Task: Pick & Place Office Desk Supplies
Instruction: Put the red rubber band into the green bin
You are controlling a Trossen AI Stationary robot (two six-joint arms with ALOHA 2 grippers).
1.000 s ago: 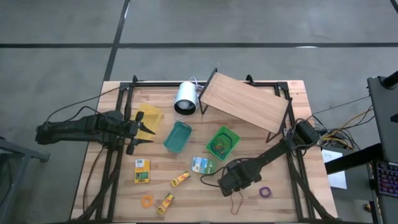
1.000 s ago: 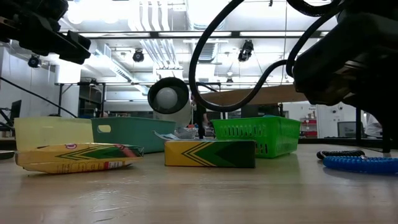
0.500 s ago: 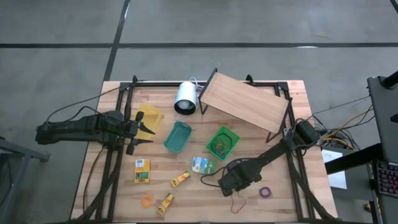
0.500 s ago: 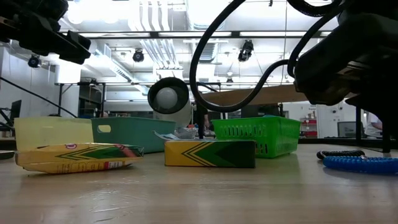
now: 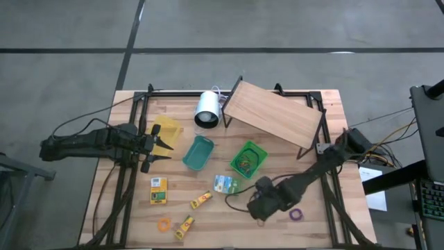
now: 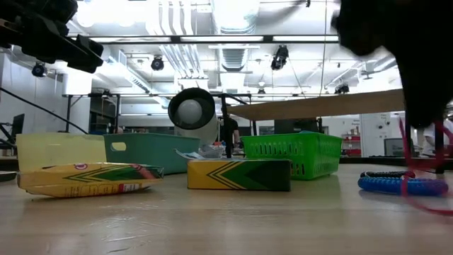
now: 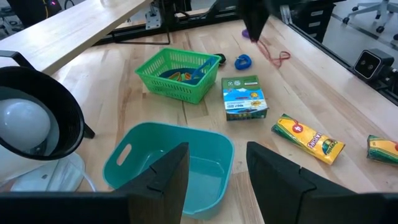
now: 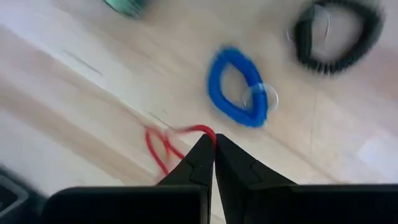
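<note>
Item: thin red rubber-band loop (image 8: 163, 144). I have the right gripper (image 8: 213, 151) pinched shut on its end, raised off the table beside the blue coiled band (image 8: 238, 88), for carrying. Left gripper (image 7: 214, 171) waits with fingers apart over the yellow plastic bin's edge.

We see the white cylinder (image 5: 207, 108) lying at twelve o'clock on the wooden table (image 5: 326, 222), the slanted wooden board (image 5: 272, 115) at one o'clock, and the teal bin (image 5: 198, 153) and green basket (image 5: 248, 159) near centre.

Thin red rubber-band loop (image 8: 163, 144) dangling from right pincer (image 8: 213, 148), near blue loop (image 8: 237, 87).
</note>
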